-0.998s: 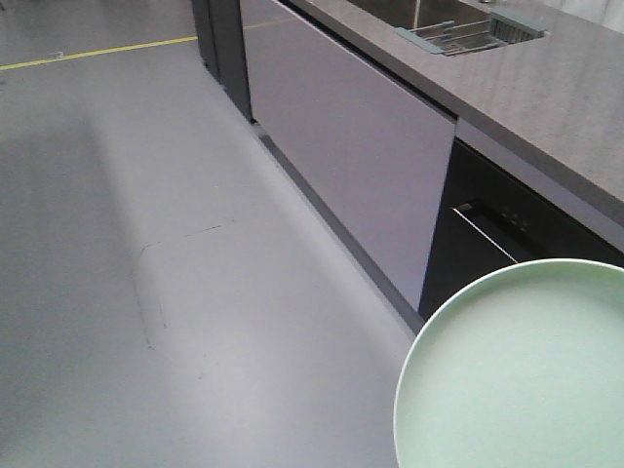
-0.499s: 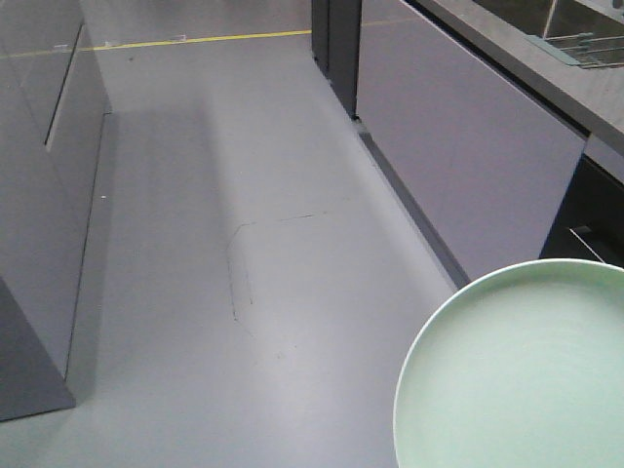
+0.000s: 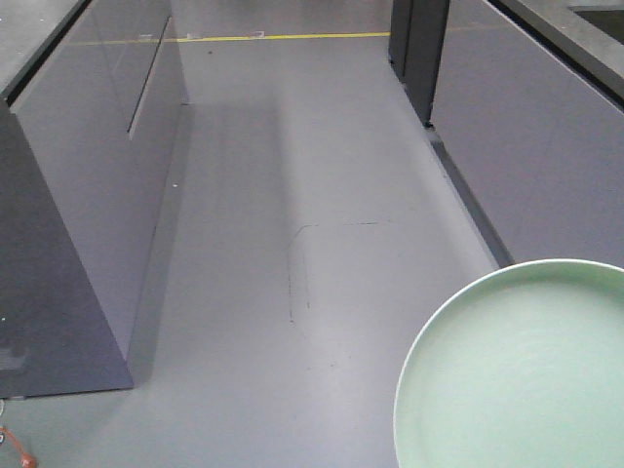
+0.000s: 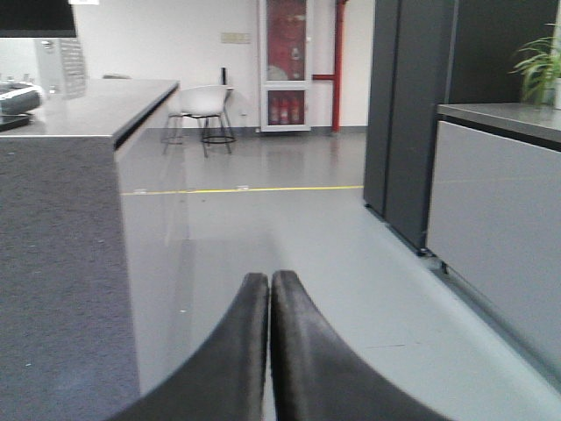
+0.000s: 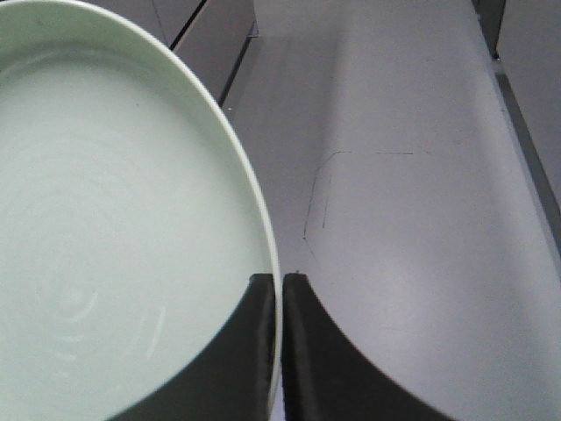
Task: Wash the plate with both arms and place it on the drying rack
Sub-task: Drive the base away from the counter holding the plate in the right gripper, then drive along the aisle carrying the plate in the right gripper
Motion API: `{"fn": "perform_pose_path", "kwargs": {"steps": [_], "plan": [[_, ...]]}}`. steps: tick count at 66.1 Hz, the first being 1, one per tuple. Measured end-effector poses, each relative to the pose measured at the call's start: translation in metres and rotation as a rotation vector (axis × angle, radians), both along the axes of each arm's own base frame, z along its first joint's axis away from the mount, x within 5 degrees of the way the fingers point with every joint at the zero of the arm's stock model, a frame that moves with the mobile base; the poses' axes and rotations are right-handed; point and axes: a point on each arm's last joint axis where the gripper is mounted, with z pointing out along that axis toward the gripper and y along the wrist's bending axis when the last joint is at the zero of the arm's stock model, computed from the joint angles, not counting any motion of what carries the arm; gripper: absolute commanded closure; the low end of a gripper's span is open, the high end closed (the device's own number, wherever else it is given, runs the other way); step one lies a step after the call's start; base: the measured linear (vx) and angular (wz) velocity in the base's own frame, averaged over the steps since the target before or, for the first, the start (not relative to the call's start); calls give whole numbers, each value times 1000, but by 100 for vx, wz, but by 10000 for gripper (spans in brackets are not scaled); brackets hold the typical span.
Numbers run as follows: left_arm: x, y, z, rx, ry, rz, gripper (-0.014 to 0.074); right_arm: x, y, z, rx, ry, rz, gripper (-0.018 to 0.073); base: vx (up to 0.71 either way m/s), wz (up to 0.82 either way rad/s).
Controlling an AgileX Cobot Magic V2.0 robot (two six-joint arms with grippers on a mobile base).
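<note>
In the front view, a grey island [image 3: 83, 195] is seen at the left, with its dark end panel turned toward the camera. A grey floor [image 3: 331, 136] runs up the middle and is crossed by a yellow line [image 3: 292, 37] at the far end. A thin crack [image 3: 297, 263] is marked near the floor's centre. Grey cabinets [image 3: 536, 146] are lined along the right side. The plate [image 3: 517, 380] is found at the lower right, held tilted above the floor and cut off by the right and bottom edges.

In the left wrist view, the island's stone top is seen at the left, and white chairs [image 4: 203, 103] are set by the far wall. The left gripper [image 4: 270, 281] is shown at bottom centre, its two dark fingers [image 4: 232, 351] pressed together with nothing between them. A dark tall cabinet [image 4: 412, 114] and a plant [image 4: 542, 66] are seen to the right.

In the right wrist view, the left half is filled by the plate's glossy face. Its rim is pinched by the right gripper [image 5: 280, 279]: one finger is laid on the plate's face, the other is set just outside the rim. Bare floor is seen to the right.
</note>
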Motion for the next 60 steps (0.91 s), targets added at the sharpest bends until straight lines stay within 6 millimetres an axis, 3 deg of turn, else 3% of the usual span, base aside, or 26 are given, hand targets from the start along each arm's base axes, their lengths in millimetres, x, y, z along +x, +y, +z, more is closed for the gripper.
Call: {"fn": "perform_pose_path", "kwargs": {"steps": [28, 60], "plan": [[0, 0, 0, 0, 0, 0, 602, 0, 0, 0, 0, 0, 0, 564, 15, 25], [0, 0, 0, 0, 0, 0, 602, 0, 0, 0, 0, 0, 0, 564, 22, -6]]}}
